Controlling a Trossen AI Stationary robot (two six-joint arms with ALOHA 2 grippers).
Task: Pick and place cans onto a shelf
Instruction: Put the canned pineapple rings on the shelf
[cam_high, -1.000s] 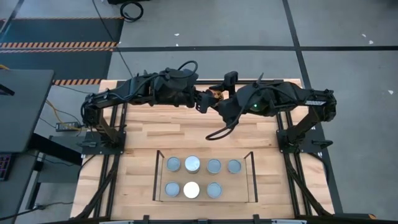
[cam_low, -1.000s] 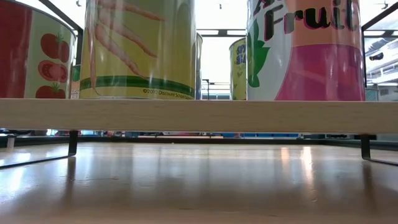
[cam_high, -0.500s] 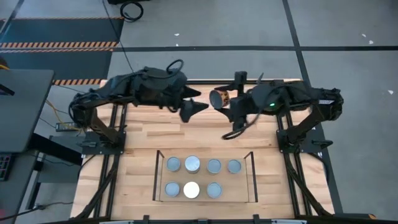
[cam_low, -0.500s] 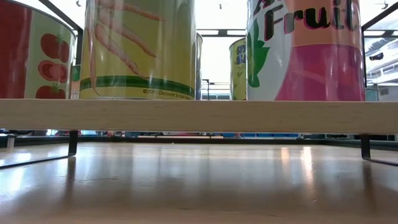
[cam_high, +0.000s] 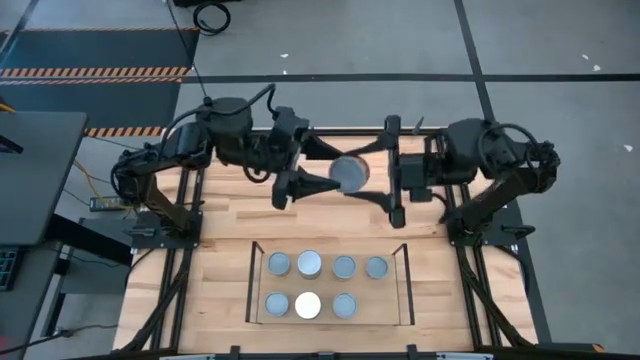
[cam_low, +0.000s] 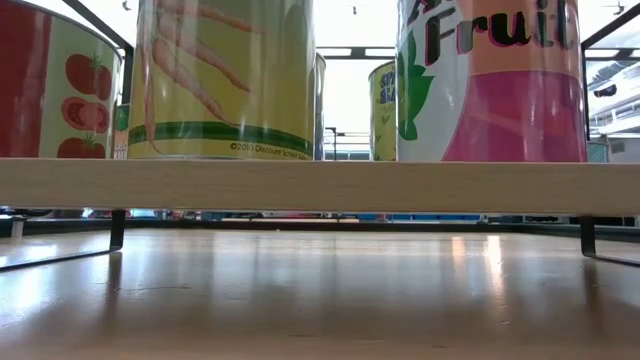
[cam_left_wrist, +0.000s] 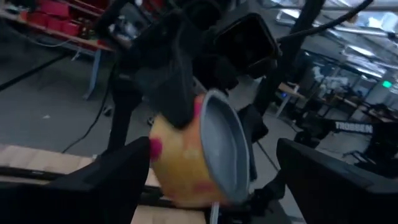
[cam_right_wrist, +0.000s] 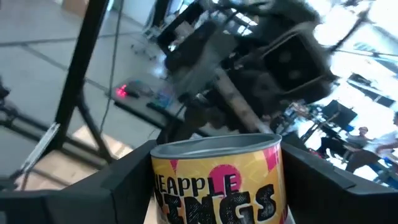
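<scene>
A can (cam_high: 350, 173) with a grey top and a yellow label reading "PINEAPPLE RINGS" (cam_right_wrist: 217, 186) is held high over the far middle of the table. My right gripper (cam_high: 352, 176) is shut on it. My left gripper (cam_high: 322, 175) is open just left of the can, its fingers (cam_left_wrist: 112, 180) apart from it. It also sees the can (cam_left_wrist: 205, 155). Seven more cans stand on their bases on the shelf (cam_high: 405, 290), several in the far row (cam_high: 310, 264) and three in the near row (cam_high: 308, 305). My right gripper pinches the can's side wall (cam_right_wrist: 163, 186) between its two fingers, one on each opposite side. The fingers (cam_right_wrist: 124, 183) come level from the table's right side. The can stands upright, top up, lifted clear of the table.
The low view looks along the shelf board's edge (cam_low: 320, 187), with large cans (cam_low: 225, 80) close above it. The shelf has dark uprights (cam_high: 250, 280) at its short ends. In the near row, bare board (cam_high: 378, 306) lies at the right end.
My right gripper has risen with the can and turned, so the can, which lay on its side, now stands top up. My left gripper has risen and turned about its wrist.
</scene>
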